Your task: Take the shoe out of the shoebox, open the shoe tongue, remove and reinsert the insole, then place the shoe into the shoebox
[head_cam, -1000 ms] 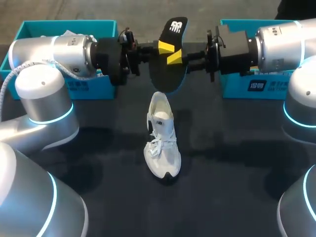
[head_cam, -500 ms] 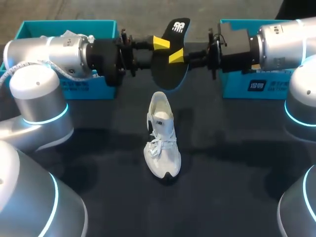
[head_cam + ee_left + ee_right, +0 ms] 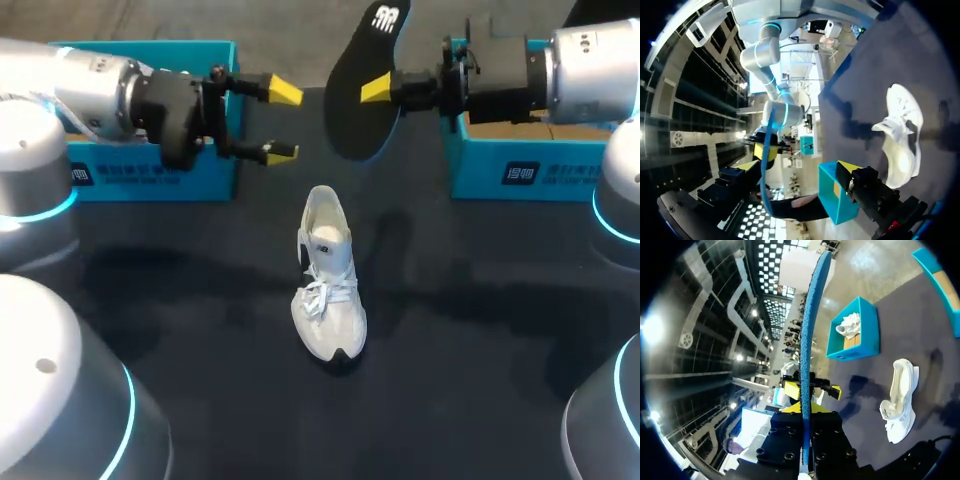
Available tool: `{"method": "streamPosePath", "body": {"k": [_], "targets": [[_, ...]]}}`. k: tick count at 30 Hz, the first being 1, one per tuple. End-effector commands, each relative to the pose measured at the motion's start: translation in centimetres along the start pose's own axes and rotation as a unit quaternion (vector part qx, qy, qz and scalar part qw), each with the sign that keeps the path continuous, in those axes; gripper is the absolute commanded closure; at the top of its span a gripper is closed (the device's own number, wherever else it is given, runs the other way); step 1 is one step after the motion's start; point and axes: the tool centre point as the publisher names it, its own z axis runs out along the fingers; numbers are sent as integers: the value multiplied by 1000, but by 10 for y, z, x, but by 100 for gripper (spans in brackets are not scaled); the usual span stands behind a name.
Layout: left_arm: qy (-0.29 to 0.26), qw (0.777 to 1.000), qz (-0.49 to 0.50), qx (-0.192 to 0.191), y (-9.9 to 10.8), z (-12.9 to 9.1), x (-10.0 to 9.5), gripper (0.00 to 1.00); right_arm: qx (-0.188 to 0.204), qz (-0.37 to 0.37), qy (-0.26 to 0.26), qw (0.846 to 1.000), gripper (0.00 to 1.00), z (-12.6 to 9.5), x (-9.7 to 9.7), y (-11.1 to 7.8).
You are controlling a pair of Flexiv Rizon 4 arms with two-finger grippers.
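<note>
Pinching the insole [image 3: 350, 105] up high with the right gripper [image 3: 373, 88], left gripper [image 3: 281, 122] wide open, shoe [image 3: 328, 275] on the table [image 3: 480, 350] below. Risking dropping the bendy insole, gripping just one edge.

Shoe [image 3: 328, 275]: white sneaker, laced, upright on sole at table [image 3: 480, 300] middle, toe toward near edge, heel toward far edge, dark patch at toe.
Insole [image 3: 350, 110]: black top with white print, blue edge, clear of shoe, held in air edge-up by right gripper [image 3: 372, 90], beyond shoe's heel, between boxes.
Left box [image 3: 150, 178], right box [image 3: 510, 175]: teal, open, at far corners.
Second shoe [image 3: 849, 325]: white, inside left box.
</note>
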Motion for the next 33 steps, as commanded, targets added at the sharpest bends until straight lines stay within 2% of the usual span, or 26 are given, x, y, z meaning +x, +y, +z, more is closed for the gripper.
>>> {"method": "streamPosePath", "body": {"k": [1, 5, 26, 33], "targets": [[22, 999, -11, 27, 6, -30, 0, 0, -8, -9, 4, 1000, 100, 7, 3, 6], [23, 999, -11, 22, 7, -33, 3, 0, -14, -17, 6, 1000, 100, 9, 8, 12], [30, 999, -19, 19, 8, -32, 5, 0, -14, -17, 6, 1000, 100, 9, 8, 12], [69, 995, -56, 39, 11, -25, 16, 0, -3, -121, -44, 992, 100, 18, 1, 26]]}}
